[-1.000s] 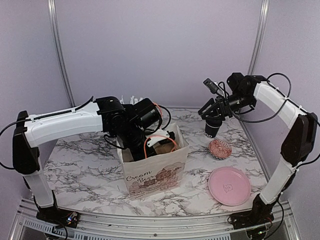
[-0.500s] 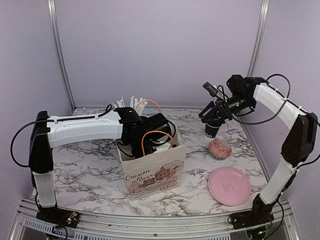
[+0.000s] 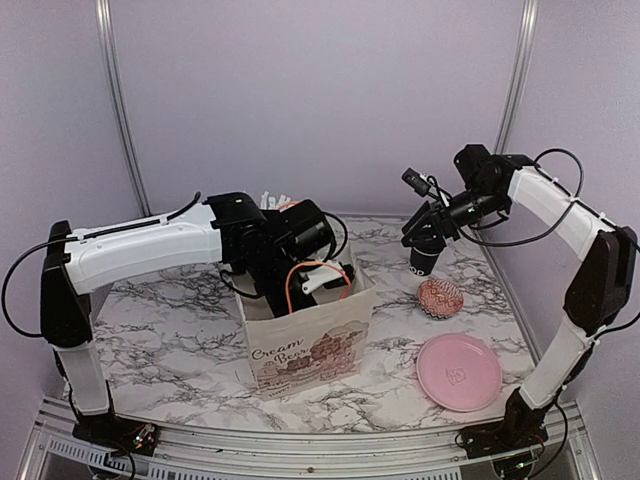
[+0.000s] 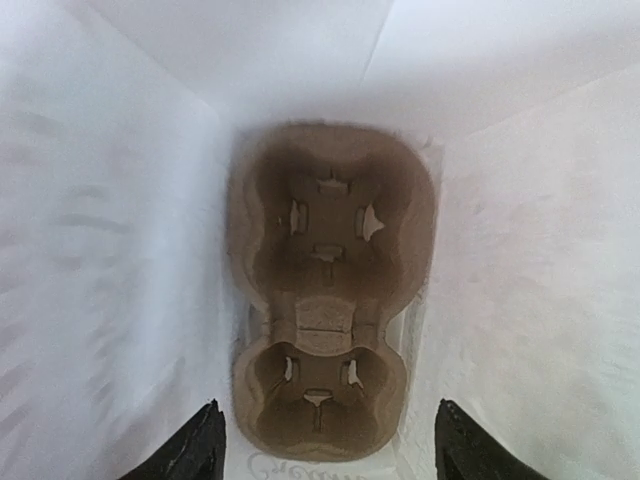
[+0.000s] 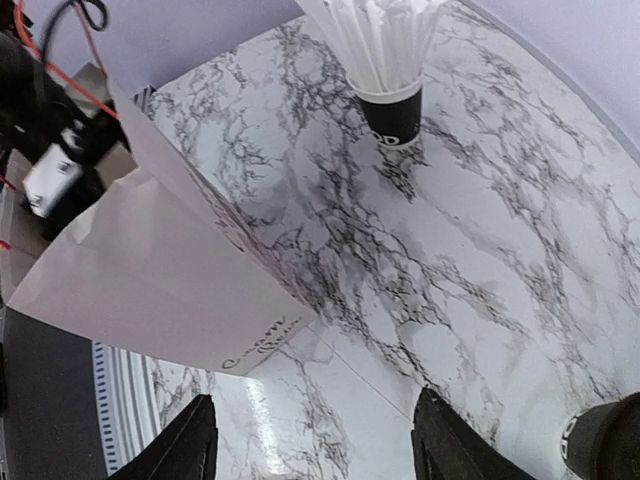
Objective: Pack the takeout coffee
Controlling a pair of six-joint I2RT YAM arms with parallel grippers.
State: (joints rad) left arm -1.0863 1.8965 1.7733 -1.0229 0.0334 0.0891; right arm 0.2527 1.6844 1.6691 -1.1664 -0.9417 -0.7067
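A: Down on a white, marble-veined tabletop (image 3: pixel 180 340), lilac walls all round. Dead centre, a white paper bag (image 3: pixel 310 345) with its top open and brown script on the front. Reads "Cream", then something starting "Be" (rest too small to make out).

B: Inside it, from the left wrist: a brown cardboard cup tray (image 4: pixel 330 300) lying flat on the bottom, two wells in view. Left gripper (image 4: pixel 325 455) down in the bag's mouth, fingers spread wide, gripping nothing.

A: Over to the far right for the takeout coffee (image 3: pixel 425 260): small black cup, upright on the marble, outside the bag and off to its right. White print low on the side, unreadable from here.

B: Right gripper (image 3: pixel 428 228) hovering just above that cup, jaws wide, nothing between them. From its own wrist, only a black edge at the bottom right corner, outside the fingers.

A: Round about: a red patterned ball-like thing (image 3: pixel 440 297) just beside the cup on the near side, then a pink plate (image 3: pixel 458 372) closer to the edge.

B: At the back, another black cup crammed with white straws (image 5: pixel 390 100), mostly hidden behind the left arm (image 3: pixel 150 245) from above.
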